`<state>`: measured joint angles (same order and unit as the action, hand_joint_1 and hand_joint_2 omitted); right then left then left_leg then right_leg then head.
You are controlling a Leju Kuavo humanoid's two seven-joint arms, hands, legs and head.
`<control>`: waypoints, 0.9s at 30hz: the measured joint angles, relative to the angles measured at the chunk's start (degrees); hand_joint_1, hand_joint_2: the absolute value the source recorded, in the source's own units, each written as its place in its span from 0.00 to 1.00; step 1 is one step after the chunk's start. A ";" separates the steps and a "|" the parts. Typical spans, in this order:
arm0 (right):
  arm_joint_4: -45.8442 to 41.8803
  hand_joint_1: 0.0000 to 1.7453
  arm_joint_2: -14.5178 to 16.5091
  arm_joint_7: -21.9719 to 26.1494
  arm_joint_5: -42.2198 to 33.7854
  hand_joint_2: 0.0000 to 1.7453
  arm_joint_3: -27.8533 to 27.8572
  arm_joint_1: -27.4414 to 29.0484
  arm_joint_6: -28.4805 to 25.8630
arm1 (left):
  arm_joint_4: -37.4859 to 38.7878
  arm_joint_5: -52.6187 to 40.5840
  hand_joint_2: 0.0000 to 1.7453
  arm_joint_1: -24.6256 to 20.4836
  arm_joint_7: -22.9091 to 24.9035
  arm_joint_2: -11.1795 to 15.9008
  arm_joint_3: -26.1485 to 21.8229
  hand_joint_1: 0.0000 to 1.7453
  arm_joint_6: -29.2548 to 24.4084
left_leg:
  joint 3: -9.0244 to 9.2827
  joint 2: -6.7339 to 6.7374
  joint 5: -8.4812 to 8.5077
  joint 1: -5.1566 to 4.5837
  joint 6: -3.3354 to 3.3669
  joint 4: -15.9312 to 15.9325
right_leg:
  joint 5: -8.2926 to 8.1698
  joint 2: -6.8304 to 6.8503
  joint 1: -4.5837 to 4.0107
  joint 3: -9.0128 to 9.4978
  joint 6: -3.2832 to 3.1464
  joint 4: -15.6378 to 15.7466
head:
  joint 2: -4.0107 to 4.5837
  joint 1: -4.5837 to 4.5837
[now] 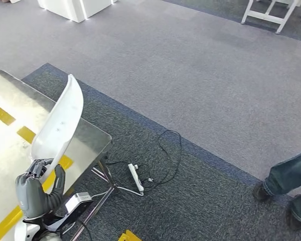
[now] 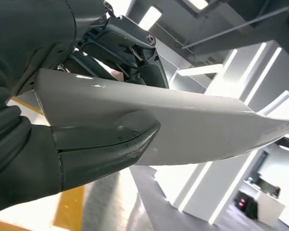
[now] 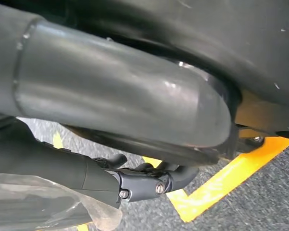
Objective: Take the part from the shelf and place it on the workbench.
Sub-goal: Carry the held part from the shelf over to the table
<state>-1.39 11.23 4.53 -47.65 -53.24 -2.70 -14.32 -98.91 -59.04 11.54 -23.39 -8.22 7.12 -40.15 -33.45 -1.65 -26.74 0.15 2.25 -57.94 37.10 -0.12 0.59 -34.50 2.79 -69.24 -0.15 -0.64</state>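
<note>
Holding the white curved part (image 1: 60, 123) in my left hand (image 1: 37, 188), I have it standing up and leaning toward one o'clock over the near corner of the steel desk (image 1: 12, 100). From the head view the part rises from my fist at about seven o'clock of the picture, its broad pale face turned outward with a few small dark dots on it, too small to read as marks or holes. My left wrist view gives what the head view cannot: the thick grey thumb (image 2: 99, 144) pressed flat along one face of the part (image 2: 194, 130), and the darker fingers (image 2: 136, 53) folded over its opposite edge, so the panel is pinched between them. Behind it that view looks up at a dark ceiling with long strip lights (image 2: 195, 70).

Yellow tape stripes (image 1: 26, 134) run across the desk top. On the dark carpet at five o'clock from the desk corner lies a white power strip (image 1: 135, 176) with a black cable (image 1: 168, 150) looped beside it, and a person's leg in jeans and a dark shoe (image 1: 287, 178) stands at the three o'clock edge.

My right hand (image 3: 146, 180) shows in its own wrist view, dark fingers curled in over grey carpet and a yellow floor marking (image 3: 212, 187); I see nothing in them. No writing is legible anywhere.
</note>
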 joint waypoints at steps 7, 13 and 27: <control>-0.07 0.00 0.08 -0.12 -0.03 0.00 -0.08 -0.10 -0.09 | 0.00 -0.04 1.00 0.31 0.33 0.03 0.04 1.00 0.01 | -1.30 -5.90 0.05 0.24 -2.16 -1.13 | -6.25 -3.62 0.74 4.60 -1.12 11.57 | 0.01 0.06; -0.11 0.00 0.16 -0.12 -0.14 0.00 -0.09 0.25 -0.16 | 0.01 -0.10 1.00 0.25 0.66 0.05 0.03 1.00 0.01 | -8.67 1.05 -6.81 0.19 -3.18 -16.94 | -5.81 1.99 0.43 5.59 -2.56 12.03 | 0.02 1.01; -0.11 0.00 0.13 -0.13 -0.23 0.00 -0.39 0.18 -0.19 | 0.00 -0.45 1.00 0.09 0.83 0.12 0.05 1.00 -0.01 | -1.07 1.58 -0.16 -0.37 -0.14 -0.90 | 2.27 0.95 -0.05 0.66 -0.16 -0.89 | 0.01 0.25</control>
<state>-1.50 11.36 4.41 -47.88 -53.63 -2.52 -14.50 -98.91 -59.49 11.63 -22.56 -8.10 7.17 -40.16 -34.52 -0.07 -26.90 -0.23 2.12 -58.83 39.36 0.82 0.53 -33.84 2.62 -70.13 -0.15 -0.39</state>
